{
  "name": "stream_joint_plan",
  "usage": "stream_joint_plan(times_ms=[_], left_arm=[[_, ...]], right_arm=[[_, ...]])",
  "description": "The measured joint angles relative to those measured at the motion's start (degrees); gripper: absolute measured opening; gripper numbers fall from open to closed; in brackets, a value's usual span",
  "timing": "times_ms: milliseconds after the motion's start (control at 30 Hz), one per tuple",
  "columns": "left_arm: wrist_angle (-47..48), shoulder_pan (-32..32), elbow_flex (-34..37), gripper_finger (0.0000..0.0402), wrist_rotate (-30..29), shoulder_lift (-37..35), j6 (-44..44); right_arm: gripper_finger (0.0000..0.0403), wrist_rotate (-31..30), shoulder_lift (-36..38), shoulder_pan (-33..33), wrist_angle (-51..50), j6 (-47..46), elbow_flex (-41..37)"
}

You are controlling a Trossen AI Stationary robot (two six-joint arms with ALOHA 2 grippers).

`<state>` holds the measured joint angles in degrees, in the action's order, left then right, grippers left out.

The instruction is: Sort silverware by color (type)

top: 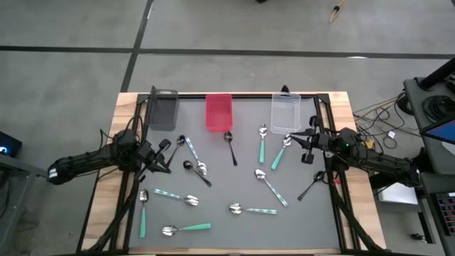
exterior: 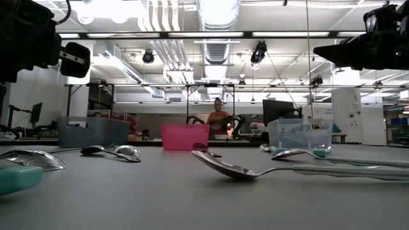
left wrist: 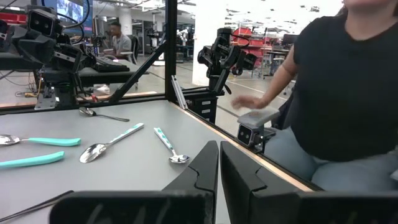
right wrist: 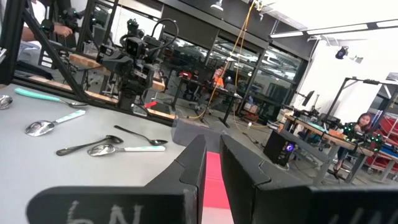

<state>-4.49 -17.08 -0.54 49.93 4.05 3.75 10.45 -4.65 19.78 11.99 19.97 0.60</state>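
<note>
Overhead and level views of a grey worktop (top: 234, 227) framed in pale wood, with both arms raised above it.

Along the far edge stand three small rectangular bins: a dark grey bin (top: 163, 109) on the left, a red bin (top: 218, 112) in the middle and a clear plastic bin (top: 286, 113) on the right. None holds a spoon that can be made out.

The silverware lies scattered loose on the worktop in front of the bins. A teal-handled silver spoon (top: 261, 143) and a second teal-handled spoon (top: 279, 152) lie below the clear bin. An all-black spoon (top: 230, 146) lies just below the red bin; another black spoon (top: 311, 186) lies near the right edge, and a third black spoon (top: 196, 172) sits left of centre. A pale patterned-handled spoon (top: 270, 187) lies right of centre, with a similar patterned spoon (top: 252, 209) nearer the front. A long teal spoon (top: 186, 228) lies at the front left.

The left tool (top: 161, 158) hovers over the left part of the worktop, its fingers (left wrist: 205, 174) drawn narrow with only a slit between them, holding nothing. The right tool (top: 308, 148) hovers below the clear bin, its fingers (right wrist: 194, 163) likewise nearly closed and empty.

A person in a dark shirt (left wrist: 348, 87) sits beside the worktop.
</note>
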Motion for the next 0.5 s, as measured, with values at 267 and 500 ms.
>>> stream_joint_plan(times_ms=[267,500], left_arm=[[-0.1,0.0,0.0,0.0,0.0,0.0,-0.7],[-9.7,0.0,0.0,0.0,-1.4,0.0,-9.1]], right_arm=[[0.0038,0.0,0.0,0.0,0.0,0.0,0.0],[0.0038,0.0,0.0,0.0,0.1,-1.4,0.0]])
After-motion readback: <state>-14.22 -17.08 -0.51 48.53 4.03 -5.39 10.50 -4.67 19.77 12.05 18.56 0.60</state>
